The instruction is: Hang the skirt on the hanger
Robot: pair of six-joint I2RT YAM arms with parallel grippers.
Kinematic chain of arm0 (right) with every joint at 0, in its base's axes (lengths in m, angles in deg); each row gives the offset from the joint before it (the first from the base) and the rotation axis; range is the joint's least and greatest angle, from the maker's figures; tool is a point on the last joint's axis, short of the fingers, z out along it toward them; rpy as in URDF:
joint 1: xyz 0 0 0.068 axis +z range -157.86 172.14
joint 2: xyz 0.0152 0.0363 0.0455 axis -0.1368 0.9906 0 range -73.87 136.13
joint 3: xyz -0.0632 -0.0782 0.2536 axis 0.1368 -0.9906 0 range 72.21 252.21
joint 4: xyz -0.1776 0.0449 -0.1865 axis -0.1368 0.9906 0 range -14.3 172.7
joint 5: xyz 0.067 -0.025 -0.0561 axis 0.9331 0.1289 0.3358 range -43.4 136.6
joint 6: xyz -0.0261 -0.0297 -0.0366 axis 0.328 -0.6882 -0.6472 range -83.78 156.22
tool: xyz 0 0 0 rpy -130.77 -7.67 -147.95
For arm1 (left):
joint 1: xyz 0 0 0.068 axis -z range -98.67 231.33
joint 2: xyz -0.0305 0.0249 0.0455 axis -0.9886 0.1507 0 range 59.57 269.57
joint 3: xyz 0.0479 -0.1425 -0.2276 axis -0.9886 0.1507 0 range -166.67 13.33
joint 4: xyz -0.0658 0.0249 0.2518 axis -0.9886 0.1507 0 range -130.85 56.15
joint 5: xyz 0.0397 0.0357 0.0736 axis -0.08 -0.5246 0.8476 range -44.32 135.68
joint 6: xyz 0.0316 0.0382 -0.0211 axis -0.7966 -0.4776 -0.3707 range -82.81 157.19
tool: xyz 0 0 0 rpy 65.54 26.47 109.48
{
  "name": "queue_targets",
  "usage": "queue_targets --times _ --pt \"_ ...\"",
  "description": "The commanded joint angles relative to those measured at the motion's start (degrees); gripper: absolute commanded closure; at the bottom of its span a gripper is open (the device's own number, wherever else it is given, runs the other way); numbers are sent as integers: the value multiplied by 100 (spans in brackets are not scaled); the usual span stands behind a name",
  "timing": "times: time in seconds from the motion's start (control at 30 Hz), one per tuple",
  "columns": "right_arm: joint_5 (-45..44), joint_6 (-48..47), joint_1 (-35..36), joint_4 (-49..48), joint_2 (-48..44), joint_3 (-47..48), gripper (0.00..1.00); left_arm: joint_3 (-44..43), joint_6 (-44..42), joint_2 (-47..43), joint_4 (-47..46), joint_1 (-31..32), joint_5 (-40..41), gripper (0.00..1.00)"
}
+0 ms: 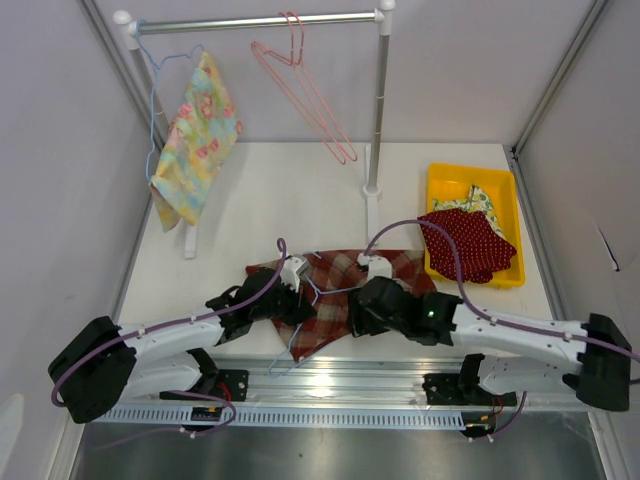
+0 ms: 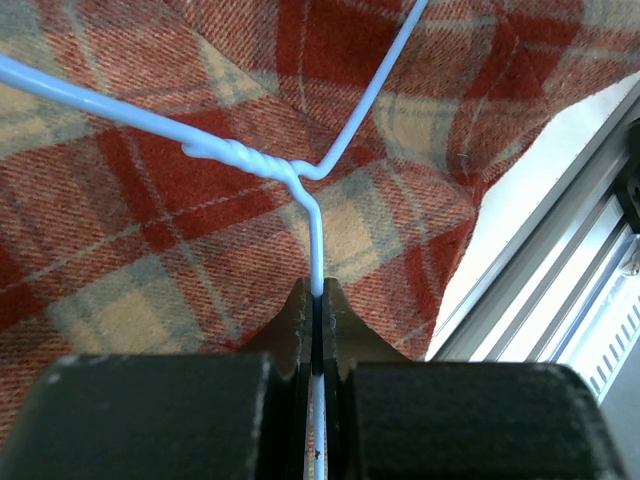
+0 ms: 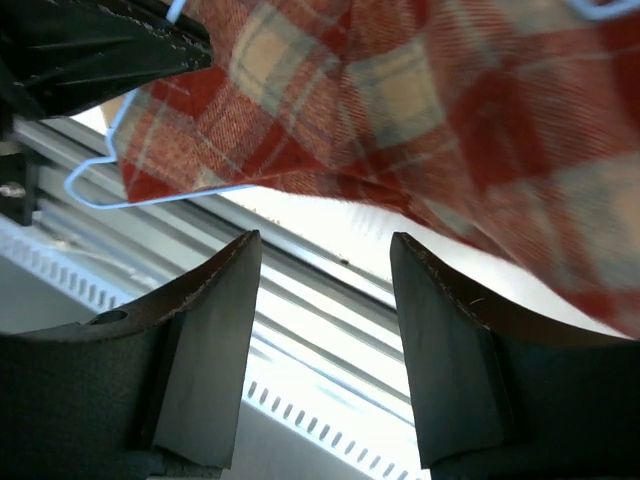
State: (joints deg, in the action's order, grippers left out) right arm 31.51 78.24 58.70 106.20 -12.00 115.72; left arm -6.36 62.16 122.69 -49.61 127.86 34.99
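Observation:
A red plaid skirt (image 1: 340, 285) lies spread on the table near the front edge, with a light blue wire hanger (image 1: 318, 292) lying across it. My left gripper (image 1: 296, 300) sits at the skirt's left side. In the left wrist view this gripper (image 2: 319, 292) is shut on the hanger (image 2: 250, 160), pinching the wire just below its twisted neck over the skirt (image 2: 150, 250). My right gripper (image 1: 360, 308) hovers at the skirt's right part. In its wrist view the right gripper (image 3: 323, 237) is open with nothing between its fingers, and the skirt (image 3: 450, 100) lies just beyond the fingertips.
A clothes rack (image 1: 260, 22) stands at the back with a floral cloth (image 1: 197, 140) on a blue hanger and an empty pink hanger (image 1: 305, 90). A yellow bin (image 1: 440, 180) at the right holds a red dotted garment (image 1: 465, 245). A metal rail (image 1: 330, 380) runs along the front edge.

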Motion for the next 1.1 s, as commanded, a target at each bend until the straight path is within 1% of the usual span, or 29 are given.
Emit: queue_targets --times 0.0,0.07,0.13,0.27,0.37,0.43,0.53,0.57,0.63,0.67,0.7,0.73,0.8,0.83,0.93,1.07 --pt "-380 -53 269 -852 650 122 39 -141 -159 17 -48 -21 68 100" --pt "-503 -167 453 -967 1142 298 34 -150 -159 17 -13 -29 68 100" --pt "-530 -177 489 -993 1554 386 32 -150 -151 -9 5 -29 59 100" --pt "-495 -159 568 -1160 1916 360 29 -132 -150 -18 5 -29 59 100" --pt "-503 -133 594 -1222 2214 360 29 -132 -142 -18 -4 -29 50 100" --pt "-556 -72 638 -1170 2364 404 31 -141 -142 -18 14 -20 50 100" --pt "-609 16 647 -1152 2567 387 39 -159 -150 -1 14 -29 42 100" --pt "-635 34 647 -1152 2585 387 46 -159 -150 8 5 -29 42 100" --pt "-661 69 647 -1117 2646 404 52 -159 -150 26 -12 -29 33 100" --pt "-688 87 647 -1082 2655 422 60 -159 -150 34 -12 -29 33 100" --pt "-714 87 647 -1047 2664 439 63 -159 -159 43 -21 -29 33 100" --pt "-749 96 638 -959 2664 474 70 -150 -151 43 -21 -29 33 100" --pt "-793 96 630 -888 2646 501 79 -150 -142 52 -30 -29 33 100" --pt "-794 87 595 -818 2620 527 86 -141 -150 43 -30 -29 33 100" --pt "-828 78 533 -538 2445 624 94 -159 -150 43 -13 -20 33 100" --pt "-741 35 367 -264 1953 782 95 -168 -159 43 -12 -29 77 100"
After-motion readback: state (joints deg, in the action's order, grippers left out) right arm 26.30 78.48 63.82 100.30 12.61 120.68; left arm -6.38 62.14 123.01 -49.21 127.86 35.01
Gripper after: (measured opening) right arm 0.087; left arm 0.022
